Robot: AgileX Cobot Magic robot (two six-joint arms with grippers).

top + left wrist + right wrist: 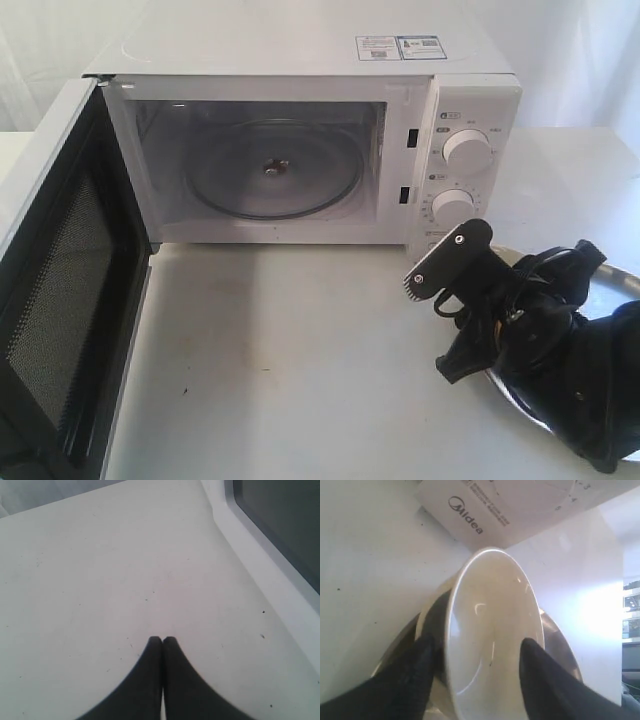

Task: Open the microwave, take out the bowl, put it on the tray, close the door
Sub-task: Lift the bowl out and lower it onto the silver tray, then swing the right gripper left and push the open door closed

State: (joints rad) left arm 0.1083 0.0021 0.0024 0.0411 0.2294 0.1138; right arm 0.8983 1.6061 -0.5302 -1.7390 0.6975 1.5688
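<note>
The microwave (300,150) stands with its door (60,290) swung wide to the left and its cavity holding no bowl. In the right wrist view the cream bowl (490,630) rests tilted on the silver tray (559,637), just below the microwave's Midea panel (470,520). My right gripper (477,647) is open, one finger outside the bowl's wall and one inside, apart from it. In the exterior view the right arm (530,330) hides the bowl over the tray (618,285). My left gripper (162,640) is shut on nothing, over the bare table beside the door (260,565).
A glass turntable plate (275,170) lies inside the cavity. Two round dials (466,150) sit on the microwave's right panel. White tabletop (290,350) stretches in front of the oven, between the open door and the tray.
</note>
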